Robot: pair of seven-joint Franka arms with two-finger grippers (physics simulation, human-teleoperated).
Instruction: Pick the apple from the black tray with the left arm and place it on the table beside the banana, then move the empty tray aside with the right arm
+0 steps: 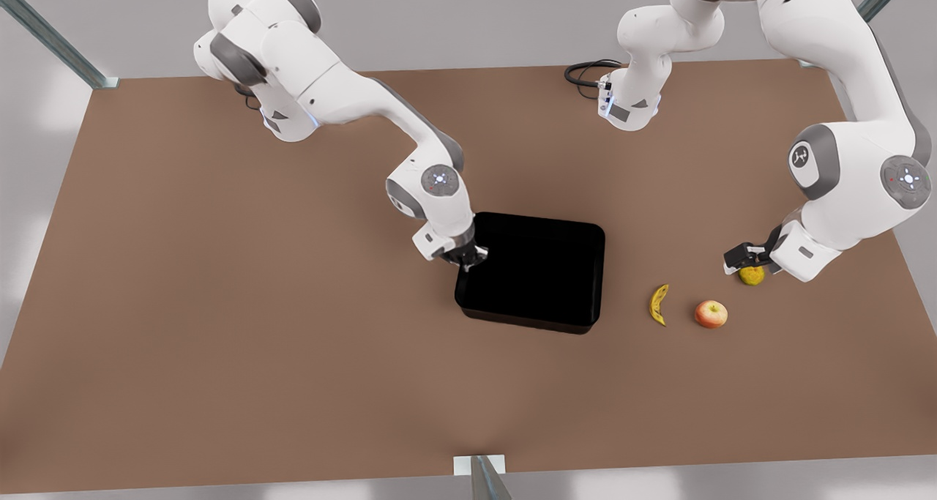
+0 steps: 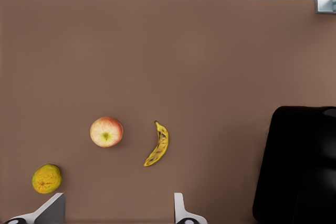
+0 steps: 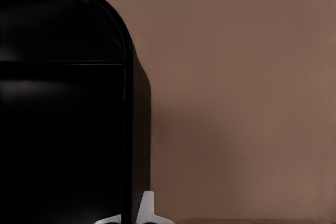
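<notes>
The black tray [image 1: 534,269] [image 3: 63,103] lies mid-table with nothing in it. My right gripper [image 1: 468,257] [image 3: 128,216] sits at the rim on the front view's left, its jaws closed narrowly over that rim. The apple [image 1: 711,314] [image 2: 106,131] rests on the table [image 1: 219,302] just beside the banana [image 1: 659,304] [image 2: 158,144], on the front view's right of it. My left gripper [image 1: 739,262] [image 2: 116,211] hovers behind the apple, next to a yellow-green fruit, open with nothing between its fingers [image 2: 52,208].
A small yellow-green roundish fruit [image 1: 752,274] [image 2: 46,178] lies right under the left gripper's hand. A black cable [image 1: 585,72] loops at the far table edge. Bare brown tabletop spreads across the front view's left and near side.
</notes>
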